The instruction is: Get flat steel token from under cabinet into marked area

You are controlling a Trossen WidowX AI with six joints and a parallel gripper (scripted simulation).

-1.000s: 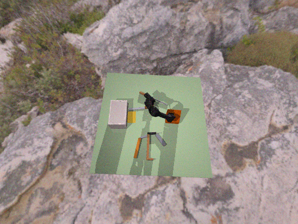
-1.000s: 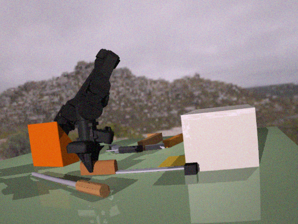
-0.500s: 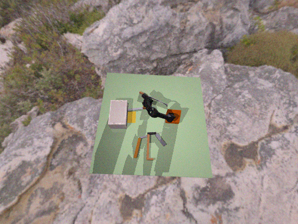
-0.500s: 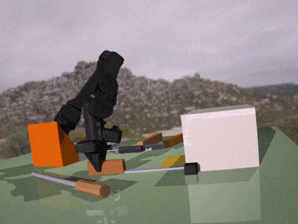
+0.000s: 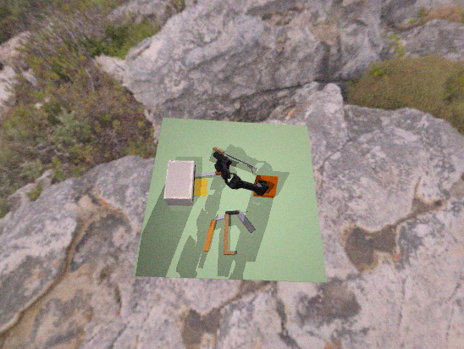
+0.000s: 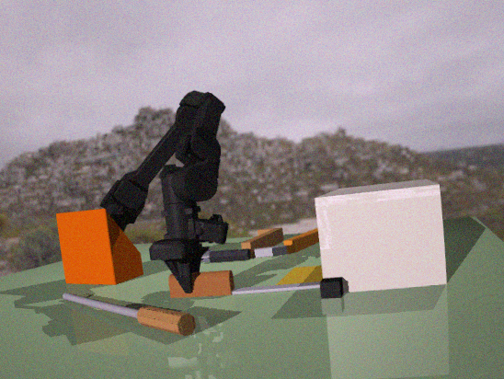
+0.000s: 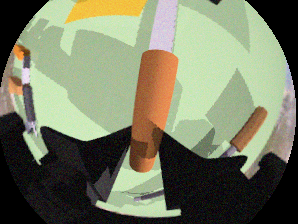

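- Steel token: hidden from sight, so its exact place can't be told.
- Claw (image 5: 223, 172) (image 6: 186, 285) (image 7: 147, 131): closed on the brown handle (image 6: 213, 282) (image 7: 157, 85) of a rod tool.
- Seen from outside, its black head (image 6: 333, 288) sits right, by the white cabinet (image 5: 179, 180) (image 6: 382, 239); another rod tool (image 5: 237, 158) (image 6: 166, 320) (image 7: 250, 129) lies near left.
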